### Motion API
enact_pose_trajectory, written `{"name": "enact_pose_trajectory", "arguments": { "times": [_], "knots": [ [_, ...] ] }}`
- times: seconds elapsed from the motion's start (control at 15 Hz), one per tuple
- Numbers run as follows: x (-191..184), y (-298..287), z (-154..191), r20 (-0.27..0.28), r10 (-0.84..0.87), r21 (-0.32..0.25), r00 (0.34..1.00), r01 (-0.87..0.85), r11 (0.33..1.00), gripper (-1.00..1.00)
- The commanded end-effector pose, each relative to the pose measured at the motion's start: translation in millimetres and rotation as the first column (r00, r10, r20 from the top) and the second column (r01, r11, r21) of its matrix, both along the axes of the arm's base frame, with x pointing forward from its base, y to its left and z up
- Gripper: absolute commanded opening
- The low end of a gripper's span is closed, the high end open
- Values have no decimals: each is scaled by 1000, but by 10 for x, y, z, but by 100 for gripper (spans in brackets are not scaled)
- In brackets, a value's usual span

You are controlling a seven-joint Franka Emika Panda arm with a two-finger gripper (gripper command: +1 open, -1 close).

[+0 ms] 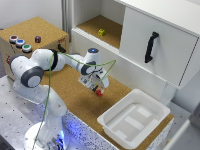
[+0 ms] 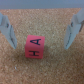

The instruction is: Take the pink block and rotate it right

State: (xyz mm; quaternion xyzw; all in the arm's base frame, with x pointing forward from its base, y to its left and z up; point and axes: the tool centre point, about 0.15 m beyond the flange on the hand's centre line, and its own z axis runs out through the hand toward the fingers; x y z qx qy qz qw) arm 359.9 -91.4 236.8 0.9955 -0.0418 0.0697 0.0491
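At the exterior view's left, a wooden box (image 1: 35, 30) is seen at the far left corner of the worktop (image 1: 75, 102). Three round buttons (image 1: 20, 43) and a small purple block (image 1: 37, 39) are carried on its top. The white arm (image 1: 37, 70) is mounted in front of this box and is stretched across the cork surface toward the middle of the worktop.

In the middle, the gripper (image 1: 96, 86) is pointed down at the cork. The pink block (image 1: 99, 92) is found directly under it, resting on the worktop well back from the front edge. In the wrist view the block (image 2: 35, 47) is shown lying on the cork between the two fingers (image 2: 73, 31), with black letters printed on its upper face. The jaws are spread apart, and a gap is left on each side of the block, so it is not touched by them.

Behind, a small yellow block (image 1: 101, 32) is placed on the shelf (image 1: 100, 25) of the white cabinet. A black handle (image 1: 151, 46) is fixed on the cabinet door (image 1: 160, 45) further to the exterior view's right.

At the exterior view's right, a white bin (image 1: 134, 118) is set at the near right corner of the worktop, near the pink block but apart from it.
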Motion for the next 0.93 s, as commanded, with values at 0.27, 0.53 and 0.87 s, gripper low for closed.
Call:
{"name": "enact_pose_trajectory", "arguments": {
  "times": [0.27,0.53,0.87],
  "knots": [
    [305,56,-453,30,-2,44,1000,1,999,-100],
    [319,96,-433,30,-5,48,1000,4,999,-100],
    [329,261,84,80,-73,39,994,70,997,-100]
  ]
}}
